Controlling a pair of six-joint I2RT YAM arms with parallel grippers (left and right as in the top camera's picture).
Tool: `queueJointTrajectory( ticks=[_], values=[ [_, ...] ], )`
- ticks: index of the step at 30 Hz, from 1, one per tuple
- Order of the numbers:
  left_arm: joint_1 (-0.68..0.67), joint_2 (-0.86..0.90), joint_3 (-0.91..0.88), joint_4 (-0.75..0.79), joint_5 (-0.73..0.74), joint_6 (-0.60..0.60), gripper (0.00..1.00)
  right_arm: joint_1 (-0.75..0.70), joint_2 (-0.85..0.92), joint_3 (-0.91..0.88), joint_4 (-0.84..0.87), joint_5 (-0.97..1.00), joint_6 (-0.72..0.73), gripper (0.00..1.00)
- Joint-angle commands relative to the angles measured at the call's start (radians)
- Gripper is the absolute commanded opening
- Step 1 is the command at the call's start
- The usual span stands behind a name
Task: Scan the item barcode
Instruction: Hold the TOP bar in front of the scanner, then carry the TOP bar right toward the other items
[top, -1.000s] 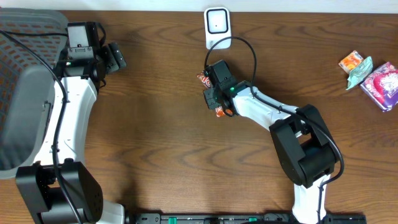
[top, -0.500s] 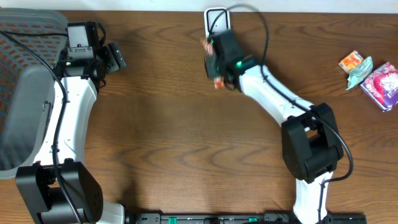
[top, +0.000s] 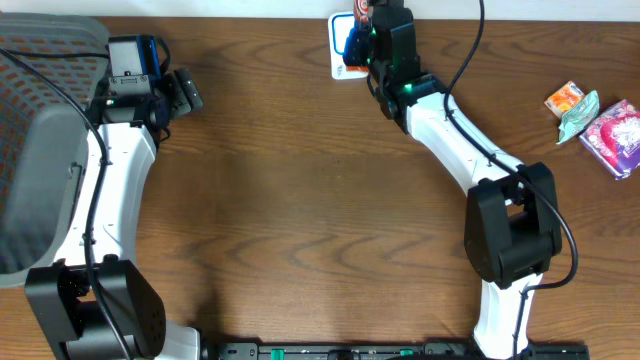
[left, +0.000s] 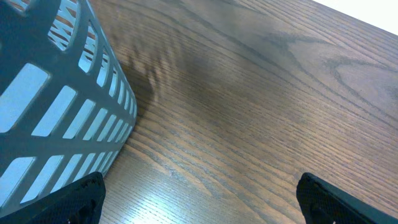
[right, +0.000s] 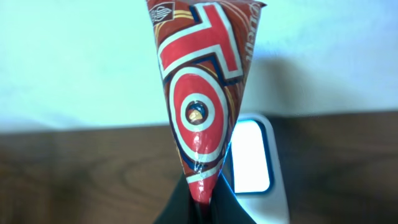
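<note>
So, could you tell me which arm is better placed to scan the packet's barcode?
Right. The right gripper is shut on the red packet at the white scanner; the left gripper is open and empty, far off beside the grey basket.

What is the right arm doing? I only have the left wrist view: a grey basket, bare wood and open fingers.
Observer: The right gripper is shut on a red snack packet, pinching its narrow end.
Operator: Where is that relative to the scanner?
Observer: From overhead, it is held over the white scanner at the far edge of the table.
Operator: Any other items around?
Observer: Three more packets lie together near the table's right edge, well away from the scanner.
</note>
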Motion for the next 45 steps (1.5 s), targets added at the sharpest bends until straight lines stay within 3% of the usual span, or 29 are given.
queueJointTrajectory(
  ticks=[1,13,33,45],
  values=[
    [0.004,0.005,0.005,-0.003,-0.009,-0.009,0.98,0.007,0.063,0.013,0.028,0.005,0.04,0.01],
    [0.004,0.005,0.005,-0.003,-0.009,-0.009,0.98,0.0,0.145,0.014,0.063,0.056,0.029,0.01],
    [0.004,0.005,0.005,-0.003,-0.009,-0.009,0.98,-0.037,0.076,0.017,0.007,0.063,-0.003,0.01],
    [0.004,0.005,0.005,-0.003,-0.009,-0.009,0.98,-0.241,-0.103,0.017,-0.283,0.163,-0.002,0.01]
  ],
)
